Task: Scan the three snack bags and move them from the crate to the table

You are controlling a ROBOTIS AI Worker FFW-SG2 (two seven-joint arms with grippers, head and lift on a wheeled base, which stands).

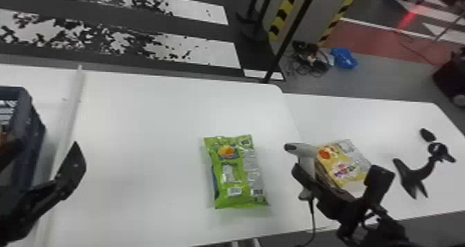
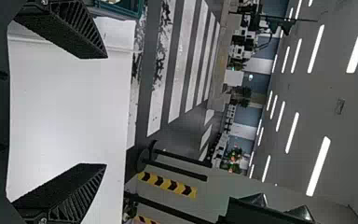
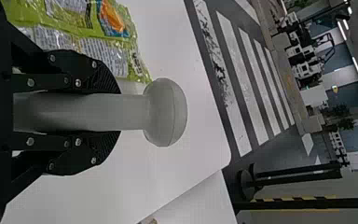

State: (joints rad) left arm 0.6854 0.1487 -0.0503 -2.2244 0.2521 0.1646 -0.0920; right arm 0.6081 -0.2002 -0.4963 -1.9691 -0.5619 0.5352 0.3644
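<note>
Green snack bag (image 1: 238, 173) lay on the tabletop (image 1: 138, 125), a yellow snack bag (image 1: 346, 165) to its right, so two were out, scans unclear, one presumably left in the crate (image 1: 27, 128), my right claw (image 3: 116, 112) clamped on the scanner (image 3: 165, 112), left claw (image 2: 106, 110) spread.

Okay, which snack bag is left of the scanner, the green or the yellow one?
The green bag lies left of the scanner; the yellow bag lies right.

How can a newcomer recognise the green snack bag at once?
On the white table, look right of the dark crate. The snack bag lies between it and the grey handheld scanner. It is bright green, while the package right of the scanner is mostly yellow.
</note>
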